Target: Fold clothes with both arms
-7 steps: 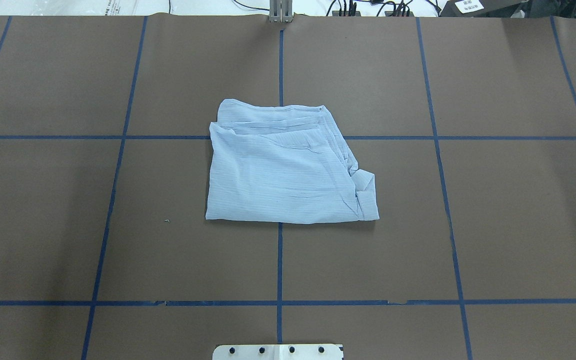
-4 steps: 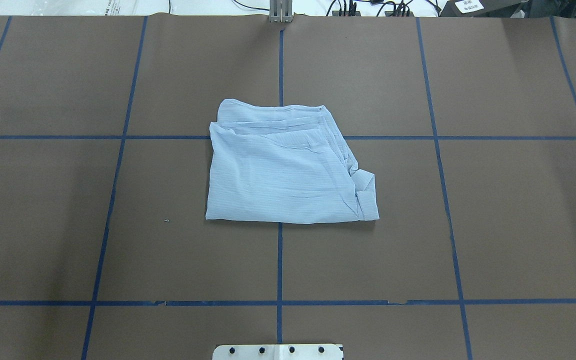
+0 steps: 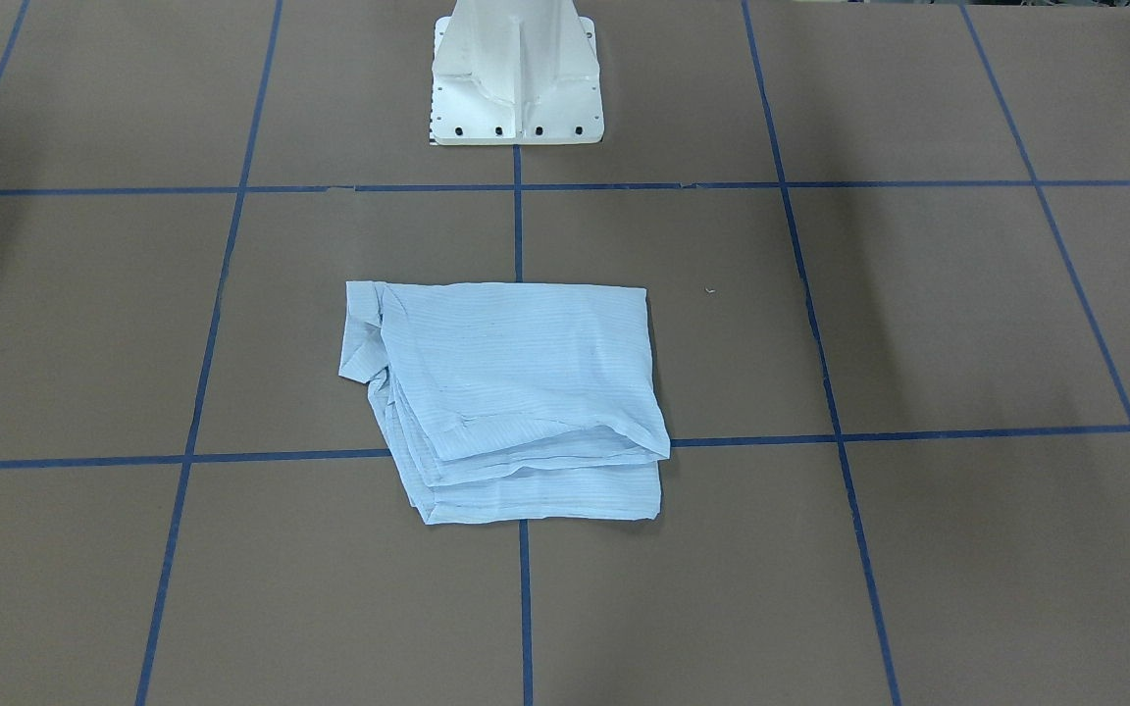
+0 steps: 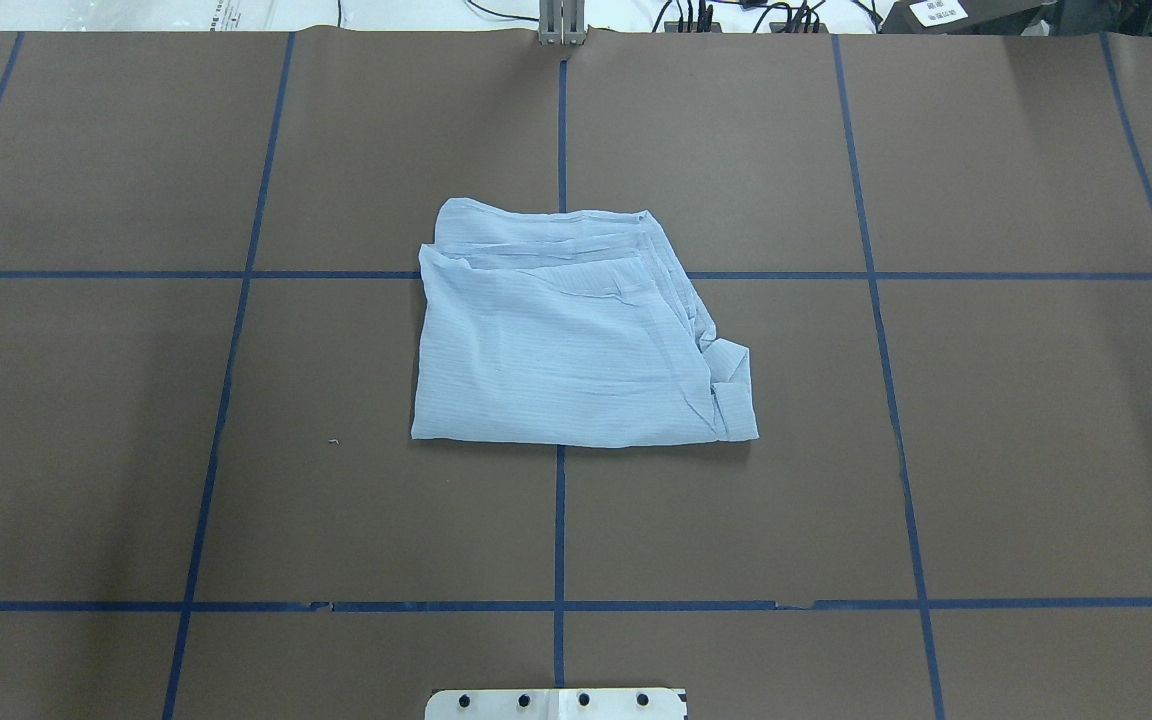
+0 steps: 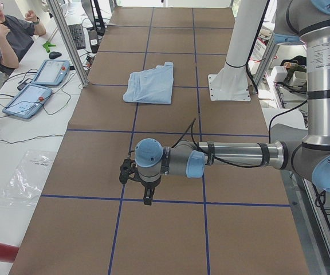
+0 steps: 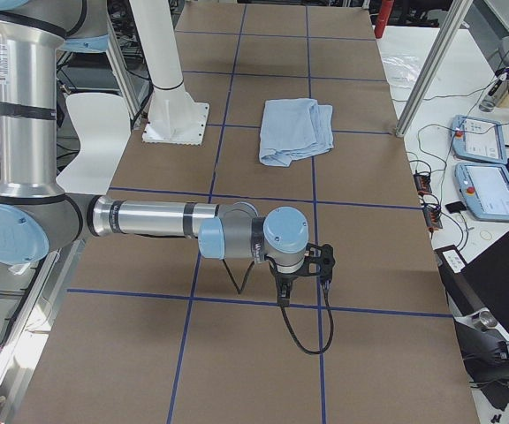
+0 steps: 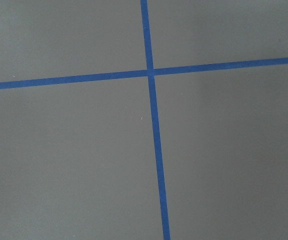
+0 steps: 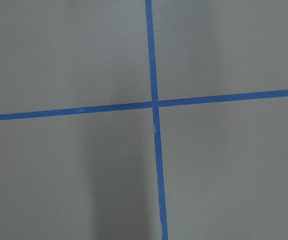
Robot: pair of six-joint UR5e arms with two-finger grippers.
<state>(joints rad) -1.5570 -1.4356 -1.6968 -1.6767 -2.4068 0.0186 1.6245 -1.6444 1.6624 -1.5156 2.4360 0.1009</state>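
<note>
The pale-blue striped shirt (image 4: 566,350) lies folded into a rough rectangle in the middle of the brown table, with stacked layers showing along its far edge. It also shows in the front view (image 3: 506,392) and both side views (image 5: 150,86) (image 6: 297,130). Nothing touches it. My left gripper (image 5: 146,196) hangs over the table near the left end, far from the shirt. My right gripper (image 6: 284,296) hangs near the right end, equally far away. Both show only in the side views, so I cannot tell if they are open or shut. The wrist views show only table and blue tape.
The white pedestal base (image 3: 516,88) stands on the robot's side of the shirt. Blue tape lines (image 4: 559,520) grid the table. An operator (image 5: 10,34) sits beyond the far edge beside teach pendants (image 5: 30,97). An aluminium post (image 6: 418,75) stands at that edge.
</note>
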